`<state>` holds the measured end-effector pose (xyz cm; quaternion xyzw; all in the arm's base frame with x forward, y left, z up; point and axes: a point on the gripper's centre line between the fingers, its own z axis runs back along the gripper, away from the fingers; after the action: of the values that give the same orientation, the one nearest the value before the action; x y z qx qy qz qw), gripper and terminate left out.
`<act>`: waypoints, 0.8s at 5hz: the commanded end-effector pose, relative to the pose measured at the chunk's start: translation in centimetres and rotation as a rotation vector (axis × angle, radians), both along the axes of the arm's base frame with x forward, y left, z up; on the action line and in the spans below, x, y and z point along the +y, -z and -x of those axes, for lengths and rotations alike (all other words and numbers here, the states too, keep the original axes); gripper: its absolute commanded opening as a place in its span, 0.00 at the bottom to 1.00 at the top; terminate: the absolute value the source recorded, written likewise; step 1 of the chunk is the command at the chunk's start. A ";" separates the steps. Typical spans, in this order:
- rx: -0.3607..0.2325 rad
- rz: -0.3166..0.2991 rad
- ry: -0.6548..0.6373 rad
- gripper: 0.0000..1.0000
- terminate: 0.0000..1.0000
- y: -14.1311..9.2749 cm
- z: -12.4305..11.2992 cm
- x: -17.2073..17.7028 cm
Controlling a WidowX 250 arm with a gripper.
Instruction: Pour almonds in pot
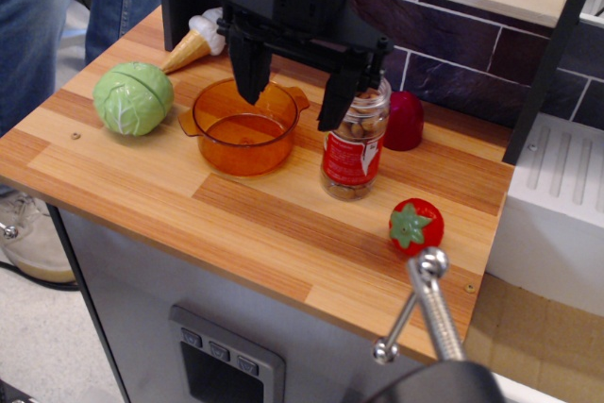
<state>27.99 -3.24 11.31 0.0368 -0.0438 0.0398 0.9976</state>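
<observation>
pot (243,129) mid table (283,233) | cabbage (133,98) left of pot | ice-cream cone (193,40) behind cabbage | jar of almonds (354,143) right of pot | cap (404,121) behind-right of jar | tomato (415,226) front-right of jar | pincer (293,77) above, between pot and jar

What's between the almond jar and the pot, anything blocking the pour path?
Nothing visible. The jar of almonds stands upright just right of the pot, with only bare countertop between them. The open gripper hangs above that gap. The red cap sits behind the jar, off the path.
</observation>
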 end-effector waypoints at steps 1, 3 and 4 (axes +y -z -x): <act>0.000 0.000 0.000 1.00 0.00 0.0 0.0 0.0; 0.016 -0.096 0.361 1.00 0.00 -2.3 -1.2 -3.1; -0.011 -0.143 0.610 1.00 0.00 -3.3 -1.9 -5.4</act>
<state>29.95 -9.14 13.51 0.1168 -0.0353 -0.2978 0.9468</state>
